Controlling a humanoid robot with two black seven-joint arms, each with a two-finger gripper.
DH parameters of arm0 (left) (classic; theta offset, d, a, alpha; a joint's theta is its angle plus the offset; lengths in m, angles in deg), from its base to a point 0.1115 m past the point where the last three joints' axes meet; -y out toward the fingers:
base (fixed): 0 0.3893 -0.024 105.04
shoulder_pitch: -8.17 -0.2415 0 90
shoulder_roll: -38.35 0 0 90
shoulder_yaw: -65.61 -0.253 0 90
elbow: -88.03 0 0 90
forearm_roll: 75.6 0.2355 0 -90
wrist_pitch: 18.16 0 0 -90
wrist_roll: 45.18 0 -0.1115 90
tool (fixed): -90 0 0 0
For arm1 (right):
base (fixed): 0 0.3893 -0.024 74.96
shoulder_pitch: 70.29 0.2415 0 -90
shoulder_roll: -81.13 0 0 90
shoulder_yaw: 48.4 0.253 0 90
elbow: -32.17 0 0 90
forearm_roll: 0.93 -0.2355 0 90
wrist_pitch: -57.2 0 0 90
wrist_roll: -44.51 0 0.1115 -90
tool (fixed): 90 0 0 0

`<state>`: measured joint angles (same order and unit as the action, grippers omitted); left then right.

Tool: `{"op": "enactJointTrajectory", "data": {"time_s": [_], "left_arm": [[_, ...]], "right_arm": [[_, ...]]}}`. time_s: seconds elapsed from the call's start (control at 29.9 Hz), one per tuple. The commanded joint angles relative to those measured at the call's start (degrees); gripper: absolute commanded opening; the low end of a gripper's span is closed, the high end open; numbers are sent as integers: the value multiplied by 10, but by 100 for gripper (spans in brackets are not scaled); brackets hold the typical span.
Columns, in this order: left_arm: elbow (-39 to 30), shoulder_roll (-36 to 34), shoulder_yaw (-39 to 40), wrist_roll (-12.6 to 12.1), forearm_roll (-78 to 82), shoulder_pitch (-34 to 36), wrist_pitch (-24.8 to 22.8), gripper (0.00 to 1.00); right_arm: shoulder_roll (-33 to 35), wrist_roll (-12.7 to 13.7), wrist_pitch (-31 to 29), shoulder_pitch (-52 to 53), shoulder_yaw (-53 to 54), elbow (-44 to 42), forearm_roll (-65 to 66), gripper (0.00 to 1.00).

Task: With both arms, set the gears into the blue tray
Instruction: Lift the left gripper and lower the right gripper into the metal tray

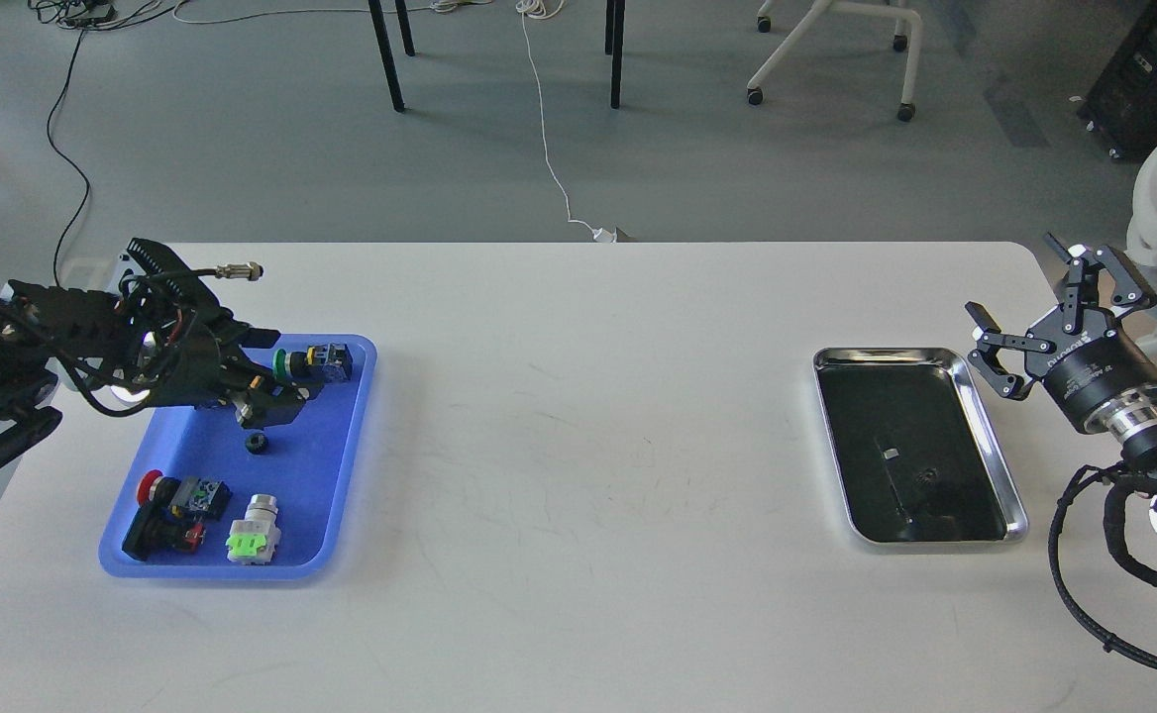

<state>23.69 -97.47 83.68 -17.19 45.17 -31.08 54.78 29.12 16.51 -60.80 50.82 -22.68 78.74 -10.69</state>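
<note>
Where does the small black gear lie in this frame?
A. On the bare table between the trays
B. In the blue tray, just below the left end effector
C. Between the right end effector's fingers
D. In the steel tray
B: the gear rests on the floor of the blue tray, just below the left end effector.

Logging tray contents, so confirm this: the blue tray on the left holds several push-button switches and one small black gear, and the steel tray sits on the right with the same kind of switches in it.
Not quite. The head view shows the steel tray holding no switches, only small faint bits on its dark bottom. The rest stands: the blue tray is on the left with push-button switches and one gear below the left end effector.
</note>
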Motion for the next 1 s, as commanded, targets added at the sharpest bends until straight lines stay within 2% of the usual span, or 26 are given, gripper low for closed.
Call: {"op": "enactJointTrajectory", "data": {"time_s": [0.0, 0.17, 0.27, 0.37, 0.47, 0.6, 0.7, 0.84, 0.9, 0.97], "left_arm": [[-27, 14, 4, 0, -191, 15, 5, 91], [-62, 38, 33, 0, -403, 1, 23, 91], [-65, 71, 83, 0, -538, -64, 40, 91], [-64, 111, 166, 0, -642, -132, 48, 95], [-59, 151, 234, 0, -677, -194, 56, 98], [-59, 174, 272, 0, -683, -253, 88, 98], [-57, 194, 325, 0, -688, -285, 85, 98], [-56, 218, 402, -77, -735, -324, 42, 98], [-54, 224, 414, -92, -761, -327, 22, 98], [-48, 225, 416, -94, -770, -330, 17, 98]], "right_arm": [[1, 0, 0, 2, -2, 1, 1, 98], [2, 0, 0, 4, -8, 4, 4, 98], [2, 0, 0, 6, -9, 5, 6, 98], [4, 0, 0, 7, -12, 7, 7, 98], [6, 0, 0, 9, -12, 9, 31, 98], [8, 0, 0, 10, -12, 20, 110, 98], [20, 0, 0, 14, -12, 39, 166, 98], [60, 0, 0, 44, -16, 79, 284, 98], [79, 0, 0, 76, -31, 97, 369, 98], [98, 0, 0, 121, -57, 118, 456, 98]]}}
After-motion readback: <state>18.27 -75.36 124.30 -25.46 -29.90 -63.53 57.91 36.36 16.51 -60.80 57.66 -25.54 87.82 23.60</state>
